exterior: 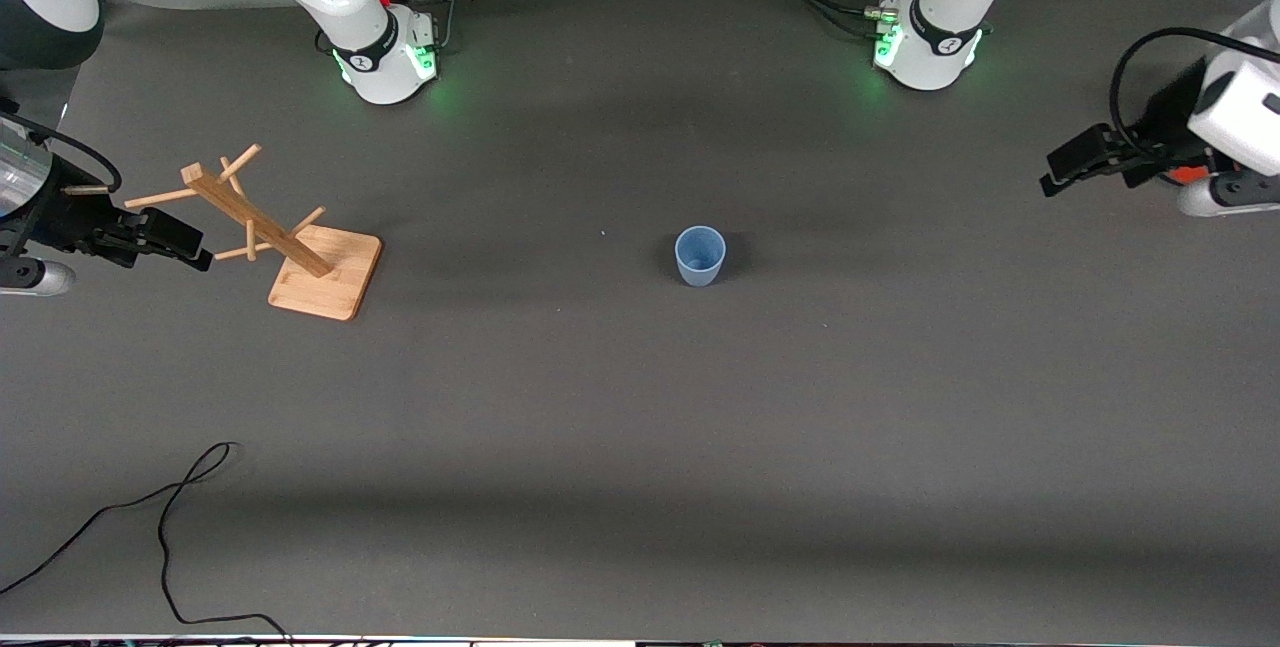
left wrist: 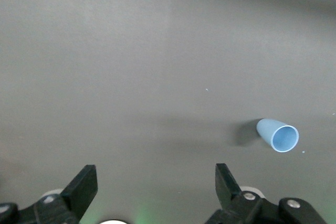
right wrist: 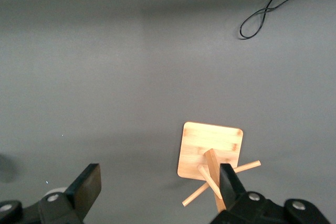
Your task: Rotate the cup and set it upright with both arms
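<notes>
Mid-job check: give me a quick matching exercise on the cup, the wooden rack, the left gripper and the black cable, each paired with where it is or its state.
Things:
1. cup
2. wooden rack
3. left gripper
4. black cable

Descriptions:
A. open, empty, up at the left arm's end of the table
B. standing upright, mid-table
C. lying nearest the front camera
D. beside the open right gripper

Pairs: 1-B, 2-D, 3-A, 4-C

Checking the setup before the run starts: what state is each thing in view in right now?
cup: upright on the table, mouth up, untouched.
wooden mug tree: standing on its square base, pegs bare.
left gripper: open, empty, moving at the left arm's end of the table.
right gripper: open, empty, beside the mug tree.
black cable: lying loose on the table.
</notes>
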{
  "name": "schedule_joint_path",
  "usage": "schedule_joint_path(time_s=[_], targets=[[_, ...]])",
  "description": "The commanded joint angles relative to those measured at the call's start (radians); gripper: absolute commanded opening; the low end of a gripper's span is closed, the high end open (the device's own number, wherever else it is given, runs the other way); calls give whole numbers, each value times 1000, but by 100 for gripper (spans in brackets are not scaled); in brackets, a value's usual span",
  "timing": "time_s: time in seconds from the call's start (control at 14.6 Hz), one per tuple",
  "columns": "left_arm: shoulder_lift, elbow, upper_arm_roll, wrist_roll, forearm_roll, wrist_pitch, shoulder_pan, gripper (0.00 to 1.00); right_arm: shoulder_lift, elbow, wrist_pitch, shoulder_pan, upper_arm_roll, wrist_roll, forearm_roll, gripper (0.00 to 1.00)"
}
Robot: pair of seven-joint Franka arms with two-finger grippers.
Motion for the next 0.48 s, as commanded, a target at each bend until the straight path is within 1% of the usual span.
schedule_joint_path(time_s=[0.0,0.14,0.27,0.41], targets=[[34,27,52,82,62,7,-48,100,12,22,-4,9,-3,-32,11,100],[41,15,49,83,99,44,-50,100,12,25,2,6,-3,-32,13,100],[43,15,49,87,99,47,-48,100,18,45,4,6,-3,-32,13,100],[43,16,49,116,135,41,-50,100,19,50,4,6,-3,-35,13,100]])
